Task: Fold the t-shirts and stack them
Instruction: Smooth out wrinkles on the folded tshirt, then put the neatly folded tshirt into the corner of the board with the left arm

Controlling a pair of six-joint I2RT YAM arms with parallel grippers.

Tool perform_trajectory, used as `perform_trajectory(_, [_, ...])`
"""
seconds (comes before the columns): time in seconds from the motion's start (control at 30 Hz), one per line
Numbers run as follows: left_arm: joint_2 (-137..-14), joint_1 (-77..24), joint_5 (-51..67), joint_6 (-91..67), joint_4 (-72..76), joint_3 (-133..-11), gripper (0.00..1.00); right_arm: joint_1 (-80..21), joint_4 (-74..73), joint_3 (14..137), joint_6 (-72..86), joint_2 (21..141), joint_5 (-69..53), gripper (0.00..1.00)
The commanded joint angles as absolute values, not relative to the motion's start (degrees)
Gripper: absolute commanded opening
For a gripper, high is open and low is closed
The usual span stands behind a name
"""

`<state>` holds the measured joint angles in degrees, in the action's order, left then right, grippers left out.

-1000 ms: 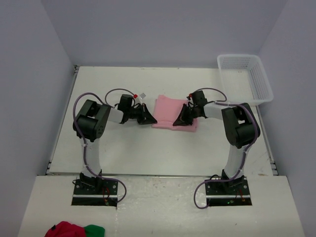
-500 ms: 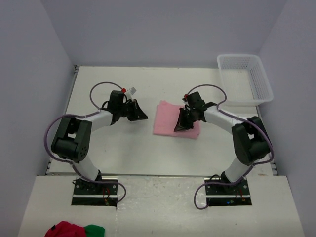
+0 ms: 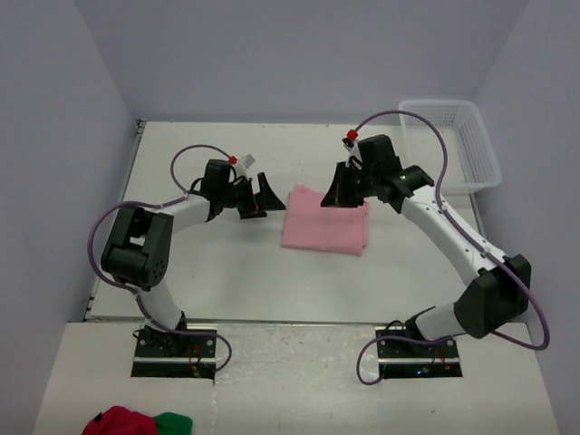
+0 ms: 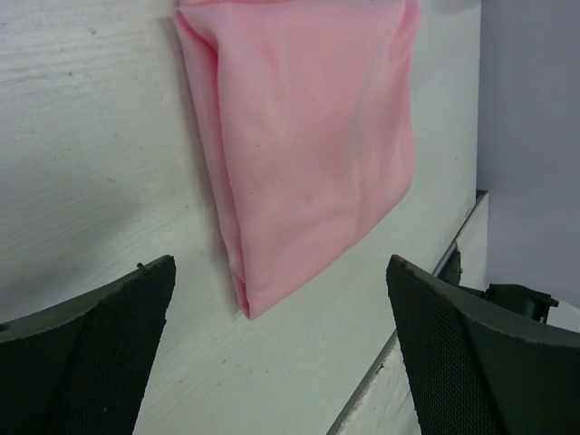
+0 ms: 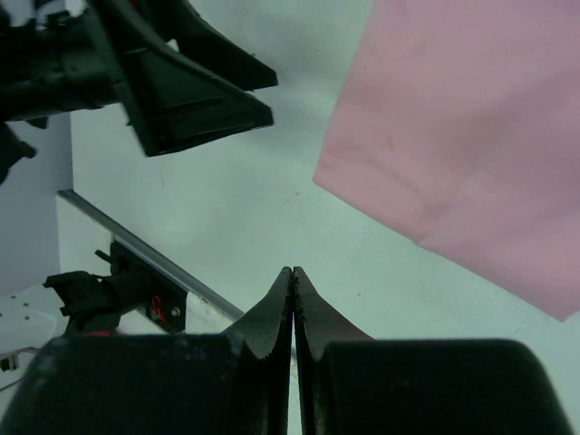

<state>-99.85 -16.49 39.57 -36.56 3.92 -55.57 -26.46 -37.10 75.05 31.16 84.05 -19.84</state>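
Note:
A light pink t-shirt (image 3: 324, 220) lies folded into a flat rectangle in the middle of the table, and neither gripper touches it. In the left wrist view the t-shirt (image 4: 308, 136) lies just ahead, its near corner between the fingers' line. My left gripper (image 3: 263, 198) (image 4: 281, 263) is low over the table just left of the shirt, open wide and empty. My right gripper (image 3: 338, 192) (image 5: 292, 270) hangs above the shirt's far edge, shut with nothing between its fingers. The right wrist view shows the t-shirt (image 5: 471, 136) below and the left gripper (image 5: 199, 91) beyond.
A white plastic basket (image 3: 486, 154) stands at the table's far right corner. A red and green bundle of cloth (image 3: 136, 422) lies off the table at the near left. The table's metal edge strip (image 4: 426, 308) runs well away from the left gripper.
The left gripper has opened wide, staying just left of the shirt. The right arm has lifted off the shirt and swung toward its far edge, still shut.

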Motion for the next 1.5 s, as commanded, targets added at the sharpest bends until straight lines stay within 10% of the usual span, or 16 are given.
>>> perform_trajectory(0.0, [-102.03,-15.73,38.42,-33.76,2.65,-57.73,0.99,-26.46,-41.31,78.75,29.62,77.71,-18.72,0.0])
perform_trajectory(0.83, [-119.77,-29.34,23.84,-35.59,0.71,-65.29,0.92,-26.45,-43.24,77.7,30.32,58.1,-17.93,0.0])
perform_trajectory(1.03, [-130.5,-35.94,21.45,-44.38,2.11,-70.57,0.64,-26.37,-44.38,77.08,30.85,52.39,-17.49,0.0])
perform_trajectory(1.2, [-133.33,-36.57,19.96,-47.37,3.87,-71.01,0.04,-26.37,-46.23,76.99,31.02,47.39,-15.82,0.0])
perform_trajectory(1.47, [-135.18,-35.95,23.54,-45.53,1.13,-77.08,0.0,-26.37,-47.11,75.59,31.38,44.91,-17.14,0.0])
